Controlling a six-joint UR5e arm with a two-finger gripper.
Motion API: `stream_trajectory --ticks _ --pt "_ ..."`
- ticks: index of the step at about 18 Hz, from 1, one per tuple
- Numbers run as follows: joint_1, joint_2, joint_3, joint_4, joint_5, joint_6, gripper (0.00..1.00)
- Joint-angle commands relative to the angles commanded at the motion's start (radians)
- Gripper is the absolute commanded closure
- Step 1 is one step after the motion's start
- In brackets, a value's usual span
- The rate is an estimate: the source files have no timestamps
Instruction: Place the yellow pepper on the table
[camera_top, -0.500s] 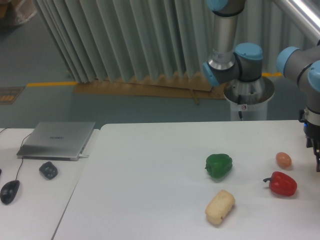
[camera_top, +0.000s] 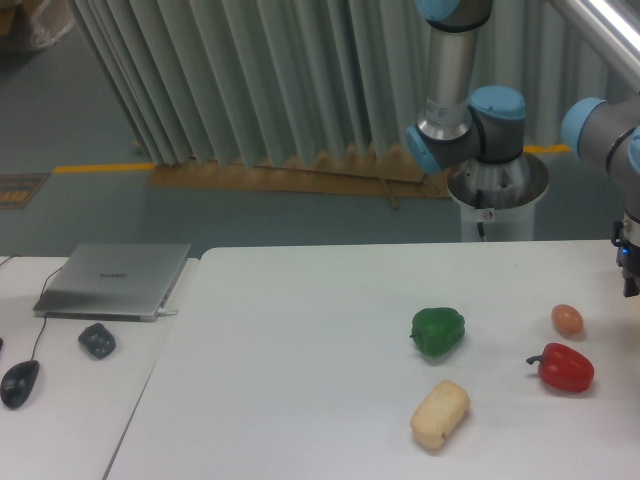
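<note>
No yellow pepper in view. The bench (camera_top: 300, 380) carries a green pepper (camera_top: 438, 331) and a red pepper (camera_top: 565, 367). End effector (camera_top: 631, 275) at frame edge; grip state cannot be told. Placement looks undone.

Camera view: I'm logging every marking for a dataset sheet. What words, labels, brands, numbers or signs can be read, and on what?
Nothing is legible.
Laptop: small mark on the lid, too blurred to read.
Robot pedestal: small red-and-white sticker, too small to read.
</note>
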Motion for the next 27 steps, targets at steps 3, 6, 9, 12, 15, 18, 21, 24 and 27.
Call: stream_trajectory --ticks 3,6,9,12,15,18,21,24,27 --pt "0.000 0.000 0.000 0.000 0.000 -0.014 0.00" --pt "0.000 0.000 0.000 0.000 0.000 -0.017 0.00" --pt "0.000 0.002 0.000 0.000 0.000 -0.028 0.00" --pt "0.000 0.009 0.000 0.000 -0.002 -0.128 0.00" --pt "0.040 0.038 0.002 -0.002 -0.050 -0.323 0.00" --pt "0.168 0.078 0.003 -0.021 -0.211 -0.423 0.00" --pt "0.279 0.081 0.014 -0.015 -0.313 -0.515 0.00" --pt "0.371 0.063 0.020 0.053 -0.423 -0.714 0.00" --pt "0.368 0.017 0.020 0.177 -0.425 -0.952 0.00"
